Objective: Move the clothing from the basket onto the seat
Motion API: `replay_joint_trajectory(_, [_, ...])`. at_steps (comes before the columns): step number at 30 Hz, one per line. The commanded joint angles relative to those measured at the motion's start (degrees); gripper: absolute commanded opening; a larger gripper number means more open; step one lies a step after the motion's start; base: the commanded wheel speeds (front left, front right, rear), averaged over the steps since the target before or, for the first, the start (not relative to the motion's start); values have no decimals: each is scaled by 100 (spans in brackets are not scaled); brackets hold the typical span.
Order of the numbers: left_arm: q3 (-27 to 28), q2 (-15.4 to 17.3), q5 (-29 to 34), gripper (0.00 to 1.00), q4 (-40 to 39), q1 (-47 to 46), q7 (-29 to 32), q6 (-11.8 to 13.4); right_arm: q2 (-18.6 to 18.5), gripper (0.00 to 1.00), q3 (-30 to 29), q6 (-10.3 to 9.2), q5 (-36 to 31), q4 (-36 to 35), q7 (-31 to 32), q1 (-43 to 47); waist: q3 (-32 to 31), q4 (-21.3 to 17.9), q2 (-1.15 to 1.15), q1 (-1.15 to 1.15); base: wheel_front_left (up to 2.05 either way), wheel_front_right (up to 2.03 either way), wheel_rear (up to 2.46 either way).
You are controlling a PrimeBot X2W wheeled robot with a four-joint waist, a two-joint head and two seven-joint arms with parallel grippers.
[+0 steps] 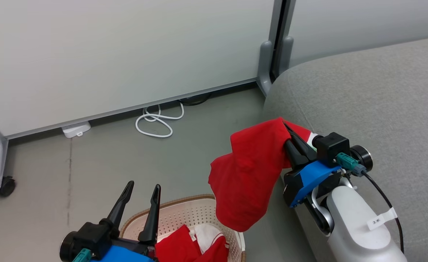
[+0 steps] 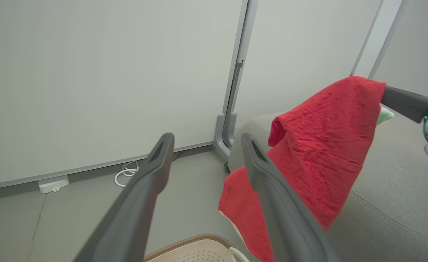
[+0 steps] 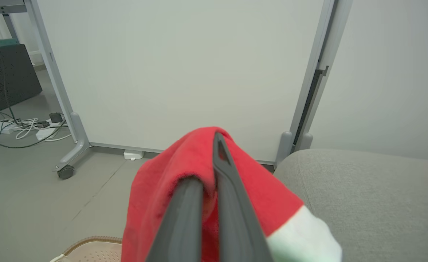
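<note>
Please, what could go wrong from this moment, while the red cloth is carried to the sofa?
1. The red garment hangs from the right tool beside the edge of the seat, not over it; released now, it would likely drop toward the basket or floor.
2. Its long hanging end could drag against the seat side and bunch up.

A coiled white cable lies on the grey floor near a white box, possibly a power adapter, below the pale partition panel.
</note>
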Motion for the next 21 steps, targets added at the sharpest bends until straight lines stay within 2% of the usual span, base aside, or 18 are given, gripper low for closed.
replay_joint_trajectory(1, [18, 15, 48, 100, 1, 13, -27, -40, -17, 0, 39, 3, 63, -50, -3, 74, 58, -229, 0, 0, 0, 0, 0])
replay_joint_trajectory(14, [-112, 134, -52, 100, -48, -189, -28, -38, -16, 0, 213, 3, 214, -117, -19, 33, 213, -1367, 0, 0, 0, 0, 0])
replay_joint_trajectory(21, [-153, 196, -82, 100, -65, -241, -27, -38, -14, 0, 235, 3, 274, -140, -49, 59, 296, -1839, 0, 0, 0, 0, 0])
